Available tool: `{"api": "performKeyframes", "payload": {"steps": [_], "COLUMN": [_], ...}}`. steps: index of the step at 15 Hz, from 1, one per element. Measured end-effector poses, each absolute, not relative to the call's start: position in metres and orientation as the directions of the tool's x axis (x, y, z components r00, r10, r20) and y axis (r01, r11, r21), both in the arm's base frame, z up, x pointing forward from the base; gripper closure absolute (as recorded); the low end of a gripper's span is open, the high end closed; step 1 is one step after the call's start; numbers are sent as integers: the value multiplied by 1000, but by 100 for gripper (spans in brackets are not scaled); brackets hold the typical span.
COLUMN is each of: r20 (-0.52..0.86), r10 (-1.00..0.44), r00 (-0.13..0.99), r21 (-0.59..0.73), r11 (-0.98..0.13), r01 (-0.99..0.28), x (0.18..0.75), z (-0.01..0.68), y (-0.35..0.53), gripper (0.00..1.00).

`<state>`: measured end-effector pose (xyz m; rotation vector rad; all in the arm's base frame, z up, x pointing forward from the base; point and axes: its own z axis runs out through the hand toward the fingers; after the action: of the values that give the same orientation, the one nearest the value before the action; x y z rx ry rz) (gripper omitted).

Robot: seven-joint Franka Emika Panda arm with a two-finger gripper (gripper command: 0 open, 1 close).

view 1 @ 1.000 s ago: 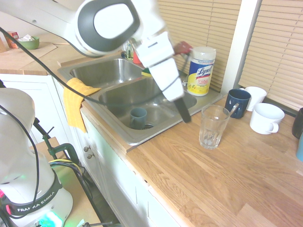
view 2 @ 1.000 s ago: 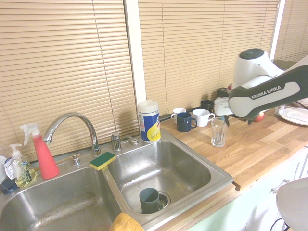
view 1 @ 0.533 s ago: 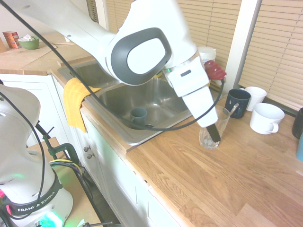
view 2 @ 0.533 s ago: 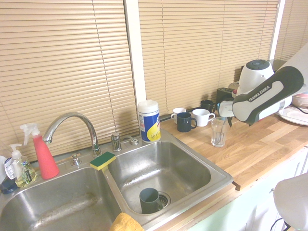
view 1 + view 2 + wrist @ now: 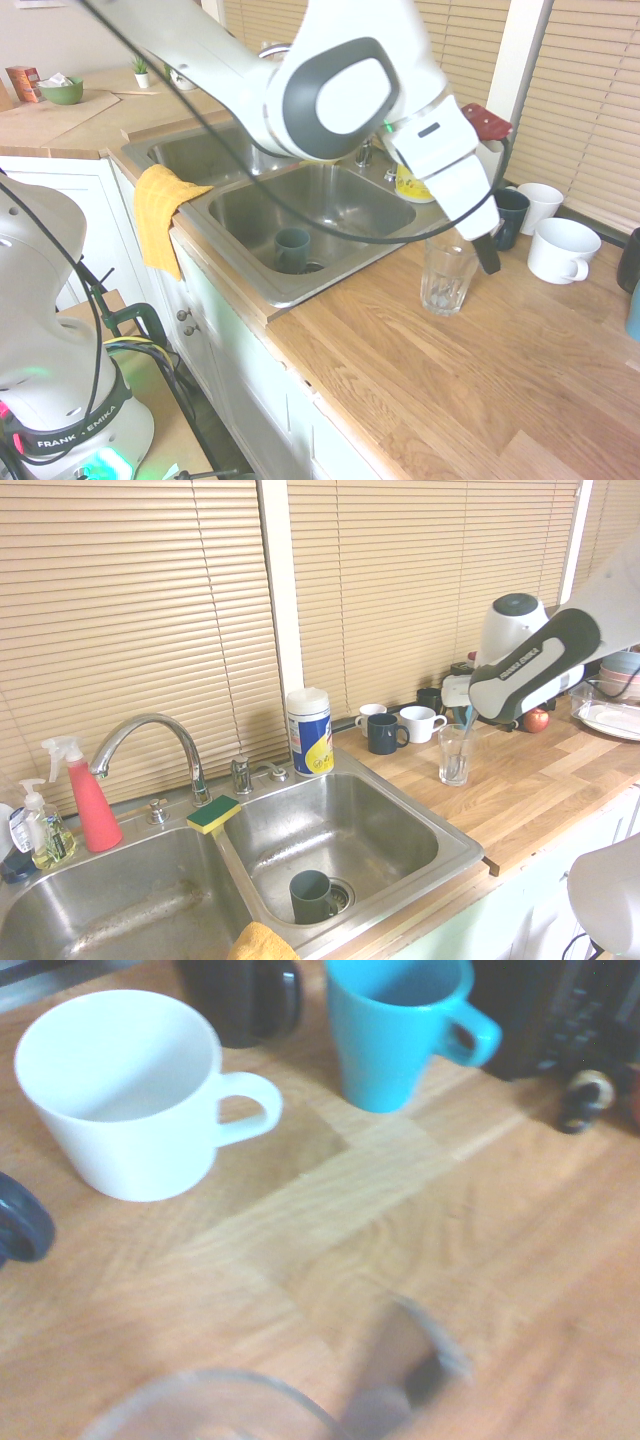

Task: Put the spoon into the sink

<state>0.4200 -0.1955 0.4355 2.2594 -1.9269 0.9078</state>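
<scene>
Your fingers stand open on the gripper (image 5: 487,262), beside the spoon (image 5: 471,721), leaning toward one o'clock from the glass (image 5: 454,761) in the second exterior view.

Right basin (image 5: 335,835): open from above; gray mug (image 5: 313,897) at about 6 o'clock inside it. Wipes canister (image 5: 311,732) blocks rim at 12. Navy mug (image 5: 387,734) and white mug (image 5: 421,723) crowd drinking glass (image 5: 454,757) from 10 to 11 o'clock. Bare wood from glass toward 4 o'clock, passable.
</scene>
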Motion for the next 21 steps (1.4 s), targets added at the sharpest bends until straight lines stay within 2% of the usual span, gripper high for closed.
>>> {"api": "performKeyframes", "payload": {"steps": [21], "r20": [441], "r10": [-895], "r00": [63], "r21": [-365], "r11": [-243], "r01": [-899], "x": [439], "z": [422], "y": [-197], "gripper": [100]}}
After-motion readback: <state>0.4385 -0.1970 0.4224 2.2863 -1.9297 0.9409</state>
